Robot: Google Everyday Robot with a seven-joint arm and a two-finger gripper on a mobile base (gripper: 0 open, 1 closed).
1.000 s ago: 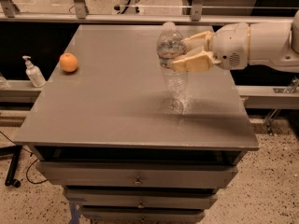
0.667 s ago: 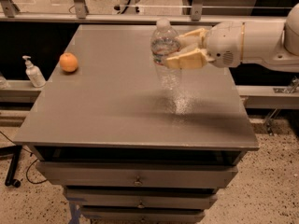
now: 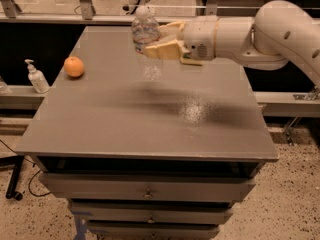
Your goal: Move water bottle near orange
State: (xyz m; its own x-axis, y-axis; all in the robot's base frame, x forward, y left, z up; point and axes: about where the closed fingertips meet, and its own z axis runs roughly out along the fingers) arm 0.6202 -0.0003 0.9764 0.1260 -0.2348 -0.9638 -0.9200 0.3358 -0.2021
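Camera view shows the gripper (image 3: 156, 39) above the back half of the table (image 3: 150, 134), reaching in from the right and pinching the water bottle (image 3: 144, 29) around its upper body. The bottle stands upright and looks to be carried clear of the tabletop, with a blurred shadow on the surface below and to its right. Compared with a second ago, the arm has carried the bottle leftward, from over the right part of the table to about the middle of the back edge. The orange (image 3: 74, 66) has not moved and sits near the left edge, beyond which a small white pump bottle (image 3: 36, 78) stands on a ledge. The gap between bottle and orange has narrowed, but they remain well apart. I judge the carry is only partway done; more leftward travel and a set-down are needed.
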